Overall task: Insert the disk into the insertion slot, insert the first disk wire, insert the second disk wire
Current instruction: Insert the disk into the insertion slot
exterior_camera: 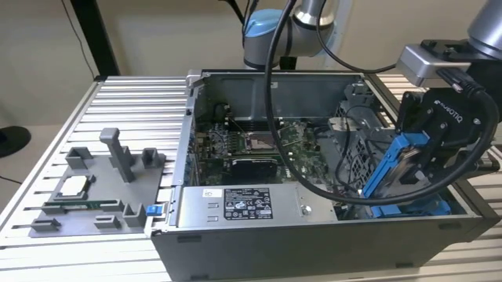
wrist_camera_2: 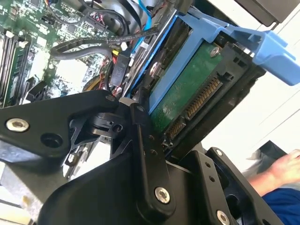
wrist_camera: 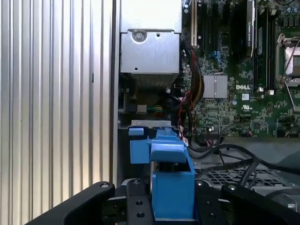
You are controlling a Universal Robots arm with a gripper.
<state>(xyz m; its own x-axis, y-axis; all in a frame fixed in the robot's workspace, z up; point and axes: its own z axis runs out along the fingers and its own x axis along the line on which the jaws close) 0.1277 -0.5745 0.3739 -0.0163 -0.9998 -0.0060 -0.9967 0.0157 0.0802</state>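
A ribbed aluminium desk [exterior_camera: 133, 111] carries an open dark grey computer case [exterior_camera: 314, 241]. Its floor holds a green motherboard [exterior_camera: 251, 144], and a grey power supply box with a white sticker [exterior_camera: 235, 205] sits along the near wall. A flat grey fixture plate with upright pegs [exterior_camera: 94, 194] lies on the desk at the exterior view's left, apart from the case.

The silver-grey robot arm [exterior_camera: 451, 111] reaches down over the case's right end in the exterior view. Its jaws are closed on the disk [exterior_camera: 390, 167], a flat hard drive with a green circuit-board face clipped in a bright blue plastic carrier frame. The disk is gripped by its sides and held on edge, tilted. It hangs just above the insertion slot [exterior_camera: 415, 207], a bay with blue plastic rails beside a perforated metal cage. I cannot tell whether they touch.
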